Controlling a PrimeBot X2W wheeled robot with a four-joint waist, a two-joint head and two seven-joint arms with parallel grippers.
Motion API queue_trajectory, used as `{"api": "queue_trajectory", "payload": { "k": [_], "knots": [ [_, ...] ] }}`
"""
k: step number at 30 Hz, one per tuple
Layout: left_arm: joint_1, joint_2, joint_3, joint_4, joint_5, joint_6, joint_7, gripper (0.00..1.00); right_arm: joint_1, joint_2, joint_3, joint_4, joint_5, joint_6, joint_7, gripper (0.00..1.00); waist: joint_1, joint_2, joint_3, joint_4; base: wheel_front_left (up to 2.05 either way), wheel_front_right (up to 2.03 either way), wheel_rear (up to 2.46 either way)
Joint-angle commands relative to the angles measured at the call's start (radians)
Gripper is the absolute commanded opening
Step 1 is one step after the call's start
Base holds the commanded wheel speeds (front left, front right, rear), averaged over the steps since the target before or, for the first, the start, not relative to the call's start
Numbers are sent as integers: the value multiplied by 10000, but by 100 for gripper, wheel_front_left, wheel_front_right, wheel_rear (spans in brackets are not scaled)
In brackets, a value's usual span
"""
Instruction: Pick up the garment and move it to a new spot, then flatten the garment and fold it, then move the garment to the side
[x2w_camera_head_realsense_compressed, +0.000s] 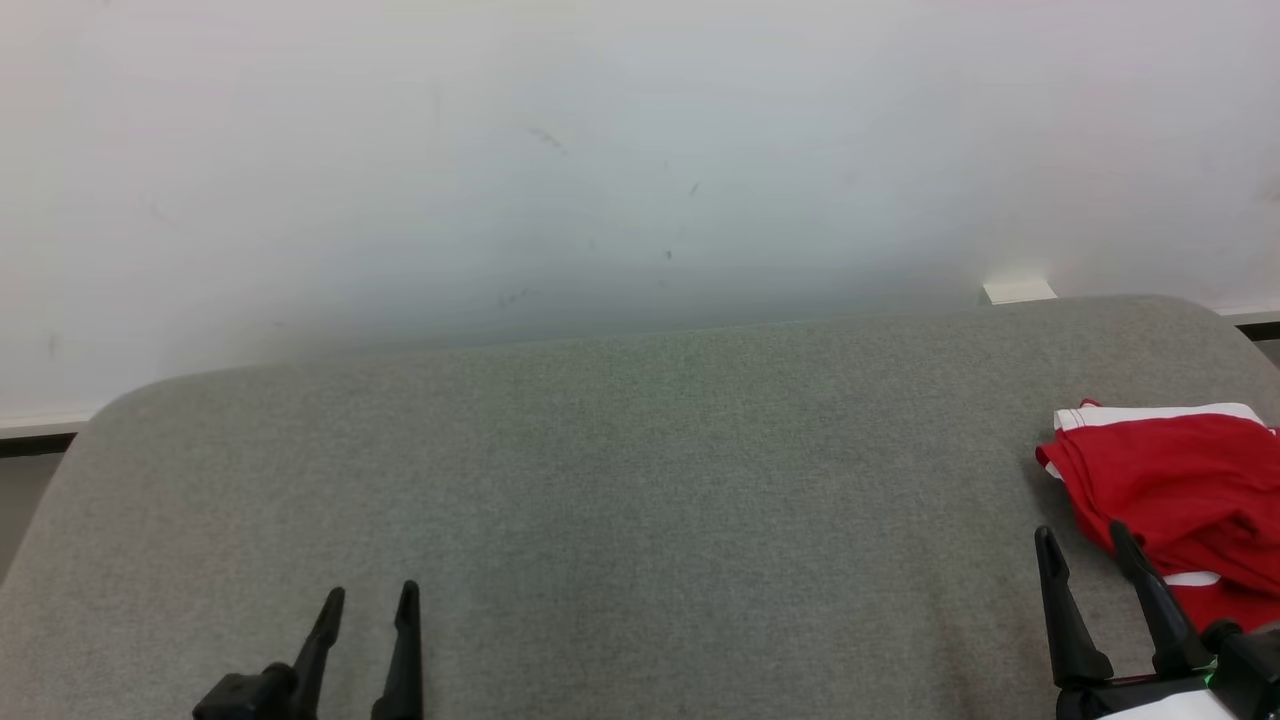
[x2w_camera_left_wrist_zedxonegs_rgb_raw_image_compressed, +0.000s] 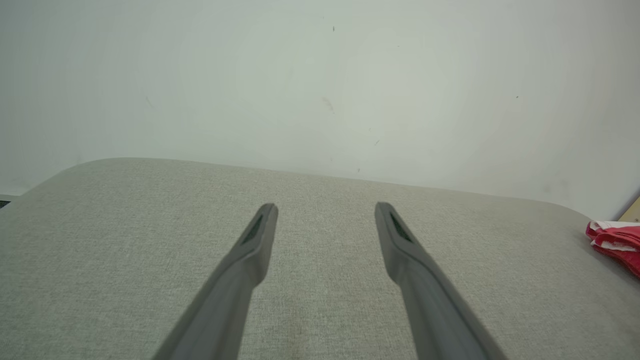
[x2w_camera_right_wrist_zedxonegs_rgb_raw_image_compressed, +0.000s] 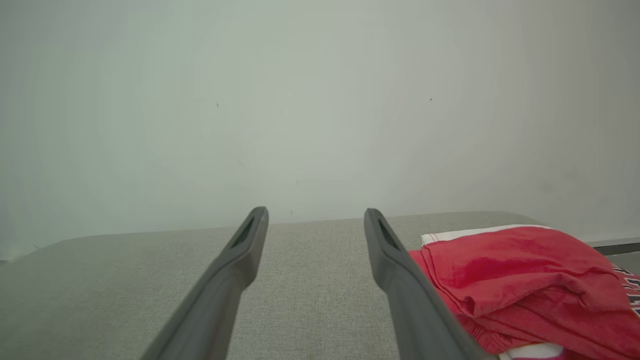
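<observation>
The garment (x2w_camera_head_realsense_compressed: 1180, 495) is red with white trim and lies in a folded heap at the right end of the grey cushioned surface (x2w_camera_head_realsense_compressed: 640, 480). In the right wrist view the garment (x2w_camera_right_wrist_zedxonegs_rgb_raw_image_compressed: 515, 280) sits just right of my right fingers. My right gripper (x2w_camera_head_realsense_compressed: 1085, 545) stands open at the lower right, its right finger over the garment's near edge, nothing between the fingers. At the lower left my left gripper (x2w_camera_head_realsense_compressed: 370, 605) is open and empty above bare cushion. The left wrist view catches the garment (x2w_camera_left_wrist_zedxonegs_rgb_raw_image_compressed: 617, 240) at its far right edge.
A pale wall (x2w_camera_head_realsense_compressed: 600, 150) rises right behind the cushion. A small white tab (x2w_camera_head_realsense_compressed: 1018, 291) sits at the cushion's back edge on the right. The cushion's rounded corners fall away at the left and right ends.
</observation>
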Motion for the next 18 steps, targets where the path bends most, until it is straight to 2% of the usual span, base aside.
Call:
{"api": "queue_trajectory", "payload": {
  "k": [1,4,5,8,18],
  "knots": [
    [-13,23,-7,26,-135,15,3,100,-113,-56,-3,40,-99,-23,-20,100,0,0,-3,-3,0,0,0],
    [-3,23,-63,50,-283,12,3,100,-111,-46,14,50,-116,-23,-21,100,0,0,-1,-8,0,0,0],
    [1,-10,-58,60,-178,3,4,0,14,12,20,48,1,0,6,0,0,0,0,-6,0,0,0],
    [79,-53,-54,316,-268,-1,60,0,196,132,43,265,116,0,51,0,0,0,2,-3,0,0,0],
    [-106,-43,163,292,-2142,-49,605,0,94,275,-285,264,1758,-2,555,0,0,0,51,96,0,0,0]
  ]
}}
